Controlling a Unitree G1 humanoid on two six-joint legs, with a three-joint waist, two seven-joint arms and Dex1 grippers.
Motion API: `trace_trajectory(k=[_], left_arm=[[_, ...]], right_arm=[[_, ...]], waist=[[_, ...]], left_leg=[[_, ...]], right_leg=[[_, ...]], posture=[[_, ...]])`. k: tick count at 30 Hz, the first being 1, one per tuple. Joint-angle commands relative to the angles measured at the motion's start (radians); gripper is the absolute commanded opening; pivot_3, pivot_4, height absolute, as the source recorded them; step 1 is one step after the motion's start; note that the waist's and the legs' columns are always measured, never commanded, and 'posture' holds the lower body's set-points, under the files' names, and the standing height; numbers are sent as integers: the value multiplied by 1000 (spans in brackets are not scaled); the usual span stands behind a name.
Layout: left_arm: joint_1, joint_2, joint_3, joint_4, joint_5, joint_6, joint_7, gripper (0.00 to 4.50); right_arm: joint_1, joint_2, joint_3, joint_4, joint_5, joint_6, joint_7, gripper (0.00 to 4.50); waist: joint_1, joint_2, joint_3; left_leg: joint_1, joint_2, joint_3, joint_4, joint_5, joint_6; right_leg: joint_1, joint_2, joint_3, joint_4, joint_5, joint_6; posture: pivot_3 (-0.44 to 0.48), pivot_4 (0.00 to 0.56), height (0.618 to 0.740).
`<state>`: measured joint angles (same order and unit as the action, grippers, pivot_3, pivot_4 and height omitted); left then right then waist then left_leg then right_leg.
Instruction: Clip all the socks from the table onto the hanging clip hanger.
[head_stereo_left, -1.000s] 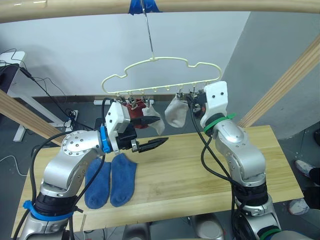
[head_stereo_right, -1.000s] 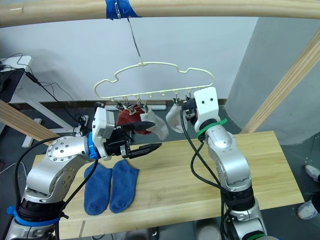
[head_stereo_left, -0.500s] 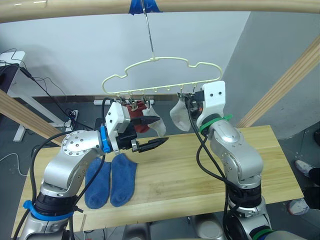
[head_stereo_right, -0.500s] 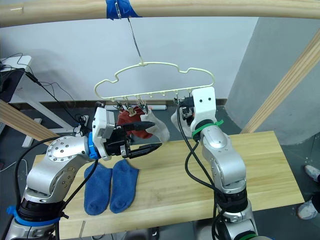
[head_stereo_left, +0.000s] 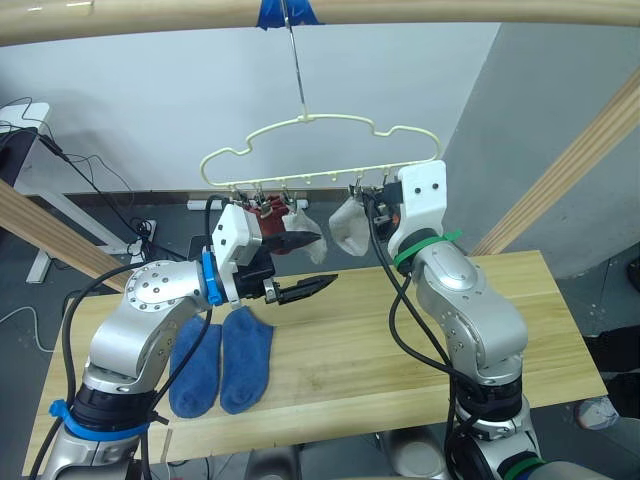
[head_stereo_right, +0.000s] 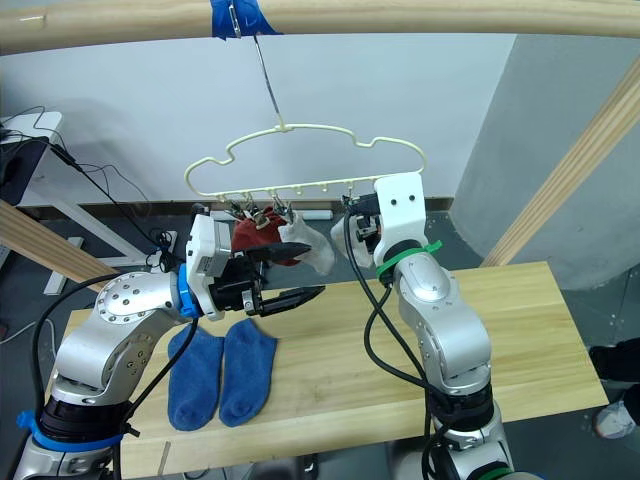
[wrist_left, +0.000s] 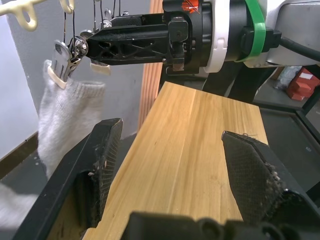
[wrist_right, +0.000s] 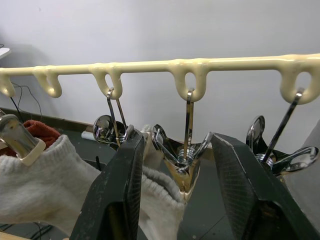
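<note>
The pale yellow clip hanger (head_stereo_left: 320, 150) hangs by its hook from the top pole. A rust red sock (head_stereo_left: 266, 213) and two light grey socks (head_stereo_left: 308, 243) (head_stereo_left: 350, 226) hang from its clips. Two blue socks (head_stereo_left: 245, 358) lie side by side on the table (head_stereo_left: 400, 340), at its left end. My right gripper (wrist_right: 178, 142) is up at the clip row, open, with a metal clip (wrist_right: 184, 167) between its fingers above the right-hand grey sock. My left gripper (head_stereo_left: 308, 265) hovers open and empty above the table, just below the red sock.
A round wooden pole (head_stereo_left: 420, 12) crosses overhead, with slanted poles at the right (head_stereo_left: 565, 165) and left (head_stereo_left: 45, 235). A white desk (head_stereo_left: 25, 140) with cables stands behind at the left. The table's right half is bare wood.
My right arm has shifted a little to the left along the clip row, and the hanger has swung slightly left with it. The left arm has held still.
</note>
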<state>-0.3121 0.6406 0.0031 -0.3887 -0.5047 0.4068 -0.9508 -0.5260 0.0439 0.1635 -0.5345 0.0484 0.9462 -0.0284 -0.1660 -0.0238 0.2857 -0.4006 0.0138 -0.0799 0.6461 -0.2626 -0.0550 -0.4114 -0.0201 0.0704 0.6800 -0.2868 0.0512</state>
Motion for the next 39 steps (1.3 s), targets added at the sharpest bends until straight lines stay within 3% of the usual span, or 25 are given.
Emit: trace_trajectory(k=[1, 39], left_arm=[[-5, -4, -3, -18, -1, -20, -2, 3517], [3, -6, -4, -28, 4, -15, 5, 3517]], right_arm=[[-14, 16, 7, -6, -10, -33, -9, 2181], [-45, 54, 18, 91, -11, -137, 10, 2181]], waist=[[0, 0, 0], [0, 0, 0]], left_leg=[[0, 0, 0, 0, 0, 0], [0, 0, 0, 0, 0, 0]], right_leg=[[0, 0, 0, 0, 0, 0], [0, 0, 0, 0, 0, 0]], posture=[[-219, 281, 740], [-205, 277, 740]])
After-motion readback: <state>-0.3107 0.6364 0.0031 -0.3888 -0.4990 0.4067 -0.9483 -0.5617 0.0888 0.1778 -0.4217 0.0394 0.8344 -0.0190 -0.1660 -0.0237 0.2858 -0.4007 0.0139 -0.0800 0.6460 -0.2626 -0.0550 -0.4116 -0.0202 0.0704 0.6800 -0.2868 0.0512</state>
